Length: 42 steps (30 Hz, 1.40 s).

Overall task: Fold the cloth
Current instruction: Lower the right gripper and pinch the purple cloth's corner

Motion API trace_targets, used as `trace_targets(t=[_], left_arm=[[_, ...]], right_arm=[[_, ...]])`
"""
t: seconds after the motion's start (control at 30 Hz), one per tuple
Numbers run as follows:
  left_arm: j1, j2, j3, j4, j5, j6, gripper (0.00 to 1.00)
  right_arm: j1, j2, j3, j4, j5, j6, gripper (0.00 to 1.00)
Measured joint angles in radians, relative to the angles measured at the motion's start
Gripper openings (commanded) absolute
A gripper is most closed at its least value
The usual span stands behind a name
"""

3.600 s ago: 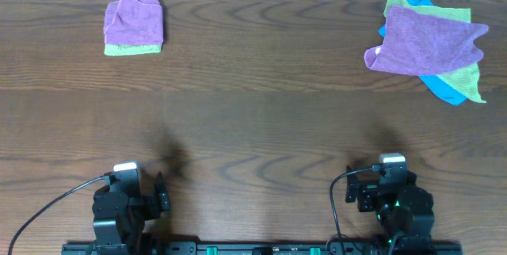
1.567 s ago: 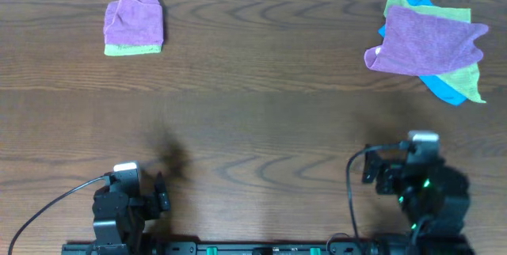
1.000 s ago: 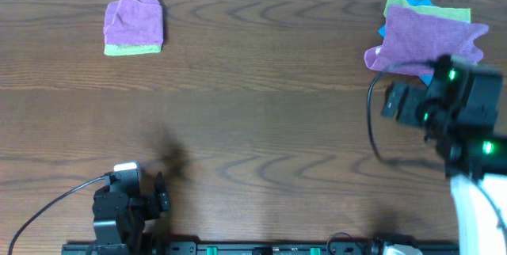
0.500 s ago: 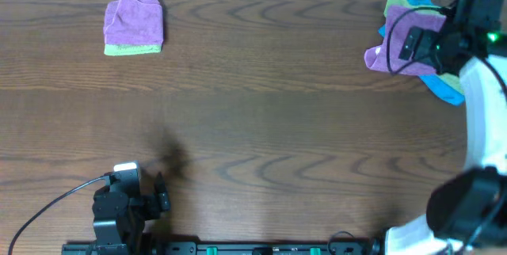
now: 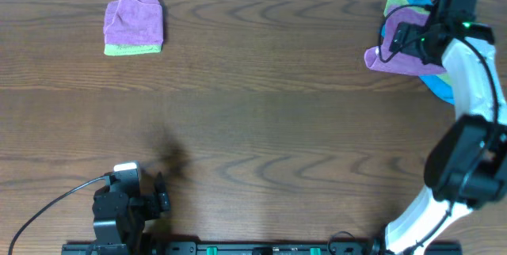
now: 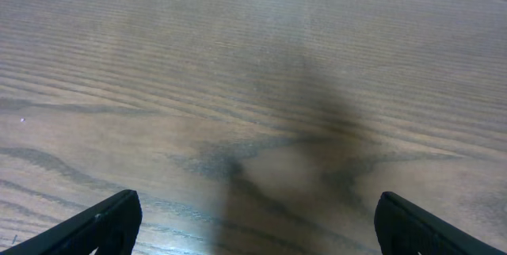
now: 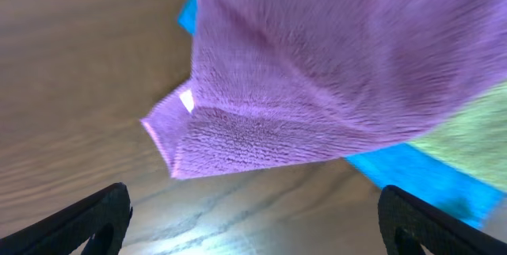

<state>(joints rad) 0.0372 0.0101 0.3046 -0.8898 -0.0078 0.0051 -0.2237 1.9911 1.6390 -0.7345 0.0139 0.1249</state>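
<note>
The lilac-purple cloth (image 5: 412, 47) lies rumpled on top of a pile at the far right of the table. In the right wrist view the cloth (image 7: 333, 73) fills the upper frame, with its small white tag (image 7: 187, 100) near the left corner. My right gripper (image 5: 444, 17) hovers over the pile. In its wrist view the right gripper (image 7: 253, 227) is wide open and empty, with bare table between the fingers just in front of the cloth's edge. My left gripper (image 5: 158, 196) rests near the front edge, and its wrist view shows it (image 6: 253, 223) open over bare wood.
Under the cloth lie a blue cloth (image 7: 412, 172) and a yellow-green cloth (image 7: 471, 124). At the far left a small folded purple wad (image 5: 133, 19) sits on a yellow-green cloth (image 5: 131, 49). The table's back edge runs just behind both piles.
My right arm has swung from the front edge out to the far right pile and now hangs over the lilac cloth. The left arm and the cloths have not moved.
</note>
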Motion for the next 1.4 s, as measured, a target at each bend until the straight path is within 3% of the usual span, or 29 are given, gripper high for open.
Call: trace_targets(t=[0.27,0.97,1.1,1.2,1.4], left_arm=[[0.0,0.0,0.0,0.0,0.0,0.0,0.95],[0.0,0.0,0.0,0.0,0.0,0.0,0.95],[0.0,0.0,0.0,0.0,0.0,0.0,0.95],[0.0,0.0,0.0,0.0,0.0,0.0,0.95],[0.0,0.0,0.0,0.0,0.0,0.0,0.95]], right_arm=[[0.0,0.189,0.0,0.076,-0.071,-0.004,0.99],[0.022,0.231,0.0,0.175,-0.093,-0.007,0.91],[0.022,0.254,0.002,0.175,-0.088,-0.016,0.72],[0.021,0.256,0.003,0.177,-0.081,-0.017,0.41],[0.021,0.26,0.003,0.182,-0.093,-0.017,0.02]])
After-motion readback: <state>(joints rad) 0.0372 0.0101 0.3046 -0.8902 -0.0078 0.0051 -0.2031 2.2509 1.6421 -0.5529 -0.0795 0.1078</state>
